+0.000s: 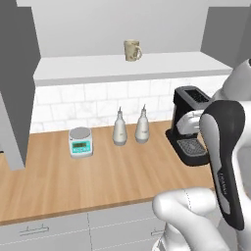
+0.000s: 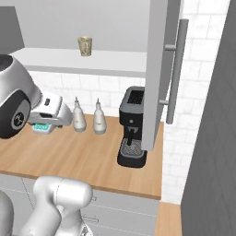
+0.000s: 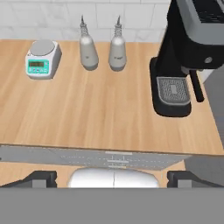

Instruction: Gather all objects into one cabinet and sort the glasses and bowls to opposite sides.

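Cream mug (image 1: 132, 50) upright on open cabinet shelf (image 1: 98, 68), above & left of coffee machine (image 1: 191, 125); jaws spread wide, holding nothing, over counter (image 3: 96, 113) w/ 2 bottles (image 3: 88, 51); presumably pre-reach pose.

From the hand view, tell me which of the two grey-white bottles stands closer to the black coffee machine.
The right grey-white bottle: it stands beside the black coffee machine, while the other bottle is nearer the small scale.

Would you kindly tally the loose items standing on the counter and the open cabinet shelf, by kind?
Cream mug on the cabinet shelf: 1
Grey-white bottles: 2
Kitchen scale: 1
Black coffee machine: 1
Total: 5
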{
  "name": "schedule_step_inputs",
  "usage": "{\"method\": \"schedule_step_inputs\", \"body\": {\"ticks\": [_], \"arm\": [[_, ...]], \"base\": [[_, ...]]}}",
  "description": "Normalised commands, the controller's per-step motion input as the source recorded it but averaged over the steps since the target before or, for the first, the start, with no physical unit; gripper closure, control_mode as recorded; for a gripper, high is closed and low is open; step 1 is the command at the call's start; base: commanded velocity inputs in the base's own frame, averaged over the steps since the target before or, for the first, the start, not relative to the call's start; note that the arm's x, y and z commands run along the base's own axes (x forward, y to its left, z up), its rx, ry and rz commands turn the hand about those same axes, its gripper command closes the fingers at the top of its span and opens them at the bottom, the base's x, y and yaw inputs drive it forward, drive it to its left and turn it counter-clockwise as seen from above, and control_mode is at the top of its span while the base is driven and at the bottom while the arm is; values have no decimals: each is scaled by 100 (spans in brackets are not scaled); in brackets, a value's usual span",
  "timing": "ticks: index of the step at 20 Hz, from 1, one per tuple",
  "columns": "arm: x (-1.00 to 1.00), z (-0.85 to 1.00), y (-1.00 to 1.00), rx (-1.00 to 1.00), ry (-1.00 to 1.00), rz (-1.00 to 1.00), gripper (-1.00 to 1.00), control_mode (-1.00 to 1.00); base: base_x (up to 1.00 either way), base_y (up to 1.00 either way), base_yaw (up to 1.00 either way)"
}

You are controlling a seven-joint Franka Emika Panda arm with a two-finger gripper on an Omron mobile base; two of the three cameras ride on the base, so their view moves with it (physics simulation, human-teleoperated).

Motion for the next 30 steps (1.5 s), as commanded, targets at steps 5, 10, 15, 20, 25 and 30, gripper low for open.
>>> {"method": "schedule_step_inputs", "body": {"ticks": [5, 10, 15, 20, 25, 30], "arm": [[1, 86, 3, 0, -38, 3, -100, -100], [14, 62, 3, 2, -22, 11, -100, -100], [25, 19, 0, 3, -15, 21, -100, -100], [33, 12, 0, 4, -13, 22, -100, -100], [48, 24, 0, 5, -1, 11, -100, -100], [61, 6, 0, 0, -2, 1, -100, -100]], "base": [[0, 0, 0], [0, 0, 0], [0, 0, 0], [0, 0, 0], [0, 0, 0], [0, 0, 0]]}}
